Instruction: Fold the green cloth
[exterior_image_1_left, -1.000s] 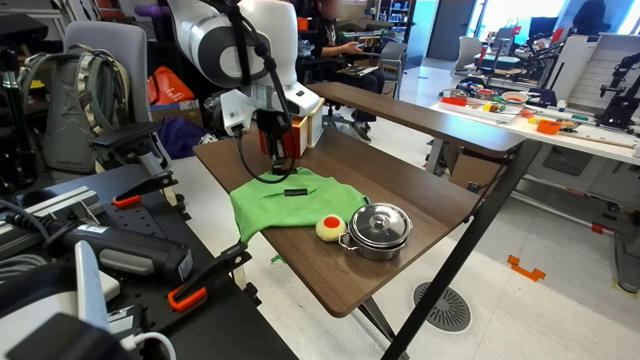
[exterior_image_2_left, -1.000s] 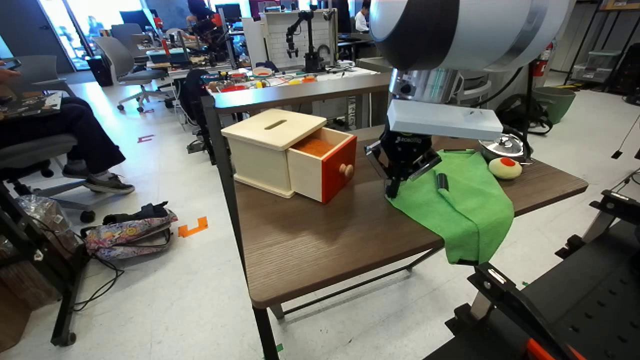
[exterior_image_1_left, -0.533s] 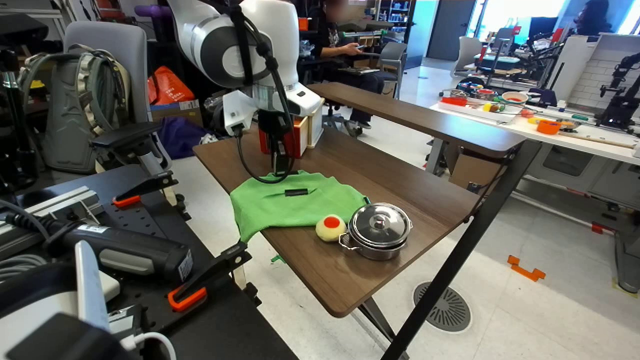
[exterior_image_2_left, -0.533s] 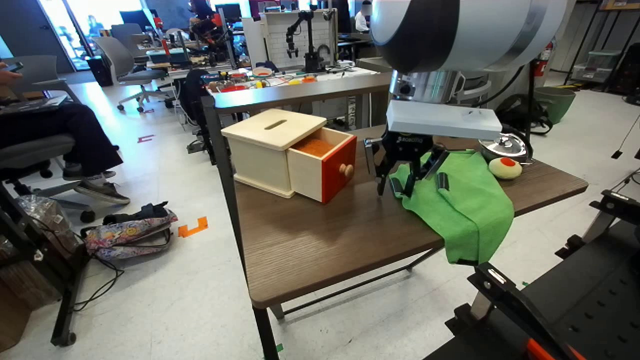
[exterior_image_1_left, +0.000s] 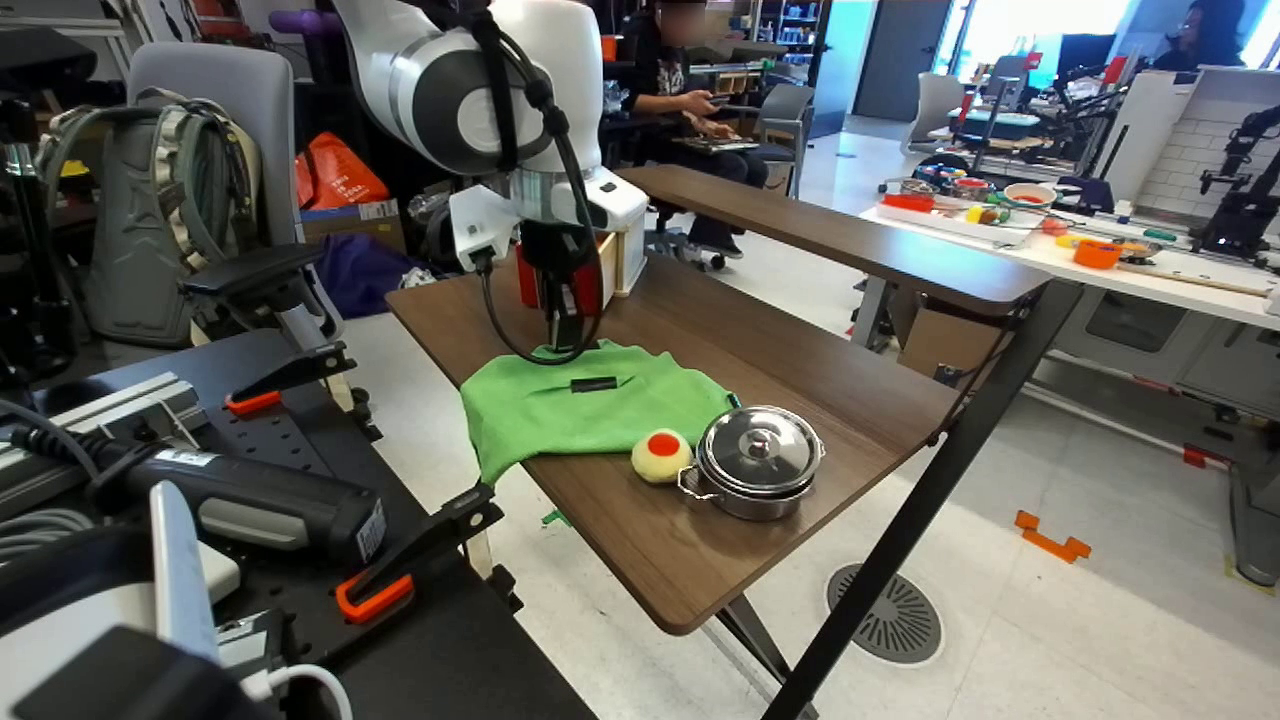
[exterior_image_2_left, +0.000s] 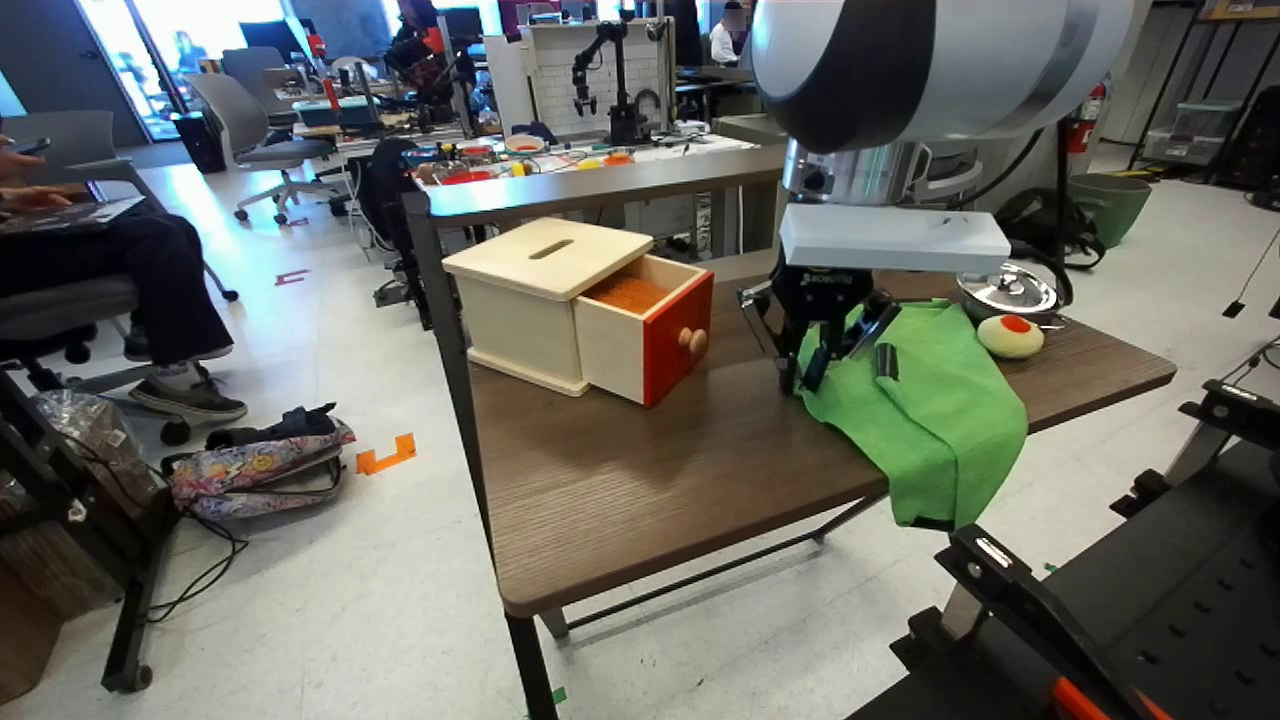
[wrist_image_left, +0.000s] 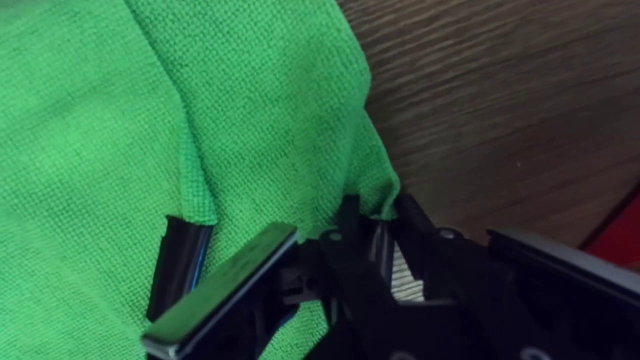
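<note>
The green cloth (exterior_image_1_left: 560, 420) lies rumpled on the brown table in both exterior views (exterior_image_2_left: 940, 400). It is partly folded over itself, and one end hangs over the table edge. A black tab sits on its upper layer (wrist_image_left: 250, 100). My gripper (exterior_image_2_left: 800, 380) points down at the cloth's edge nearest the wooden box. In the wrist view my gripper (wrist_image_left: 379, 200) has its fingers close together around a cloth corner with a dark tab. The corner fills the gap at the fingertips; a sliver of table shows farther back. A cable partly hides the fingers in an exterior view (exterior_image_1_left: 566, 335).
A wooden box (exterior_image_2_left: 500, 320) with its red-fronted drawer (exterior_image_2_left: 660, 350) pulled out stands beside the gripper. A lidded steel pot (exterior_image_1_left: 760, 455) and a yellow toy with a red spot (exterior_image_1_left: 655, 470) are at the cloth's far side. The table's edge (exterior_image_2_left: 700, 575) is near.
The fingers were together one second ago, open half a second ago, and are now close together around the cloth corner. The gripper has shifted slightly toward the cloth.
</note>
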